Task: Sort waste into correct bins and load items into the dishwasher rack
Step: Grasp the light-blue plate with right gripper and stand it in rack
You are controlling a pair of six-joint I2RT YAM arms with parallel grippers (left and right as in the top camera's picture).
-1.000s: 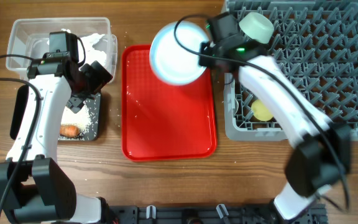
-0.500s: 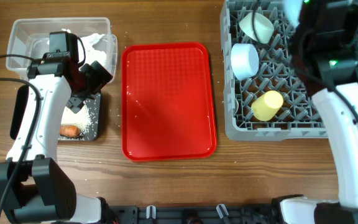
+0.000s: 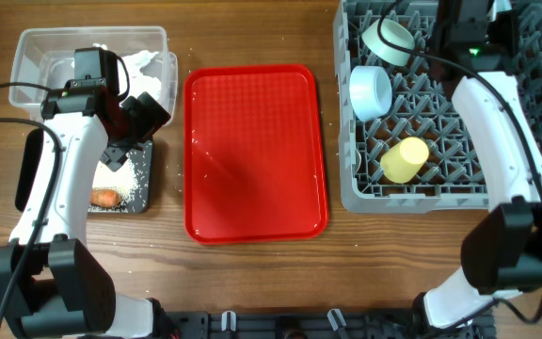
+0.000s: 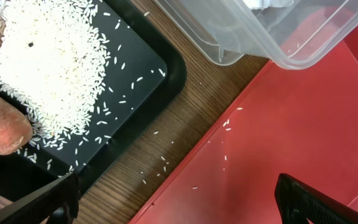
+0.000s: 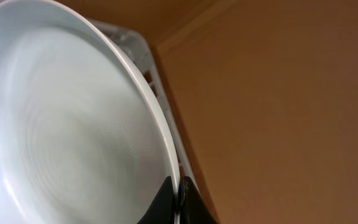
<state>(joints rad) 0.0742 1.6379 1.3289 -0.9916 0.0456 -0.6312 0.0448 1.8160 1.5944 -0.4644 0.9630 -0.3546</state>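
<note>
From where I stand, no word, label, brand mark or number can be read on anything. The red tray (image 3: 252, 151), the grey rack (image 3: 412, 200), the clear tub (image 3: 26, 42) and the black tray (image 4: 148, 56) all show plain, unmarked surfaces. The plate (image 5: 61, 124) close to the right wrist camera is plain as well.

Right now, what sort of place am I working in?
Probably a tabletop dish-clearing test station: a grey dishwasher rack, a red tray, and a black tray of rice beside a clear tub, all on a wooden table.
</note>
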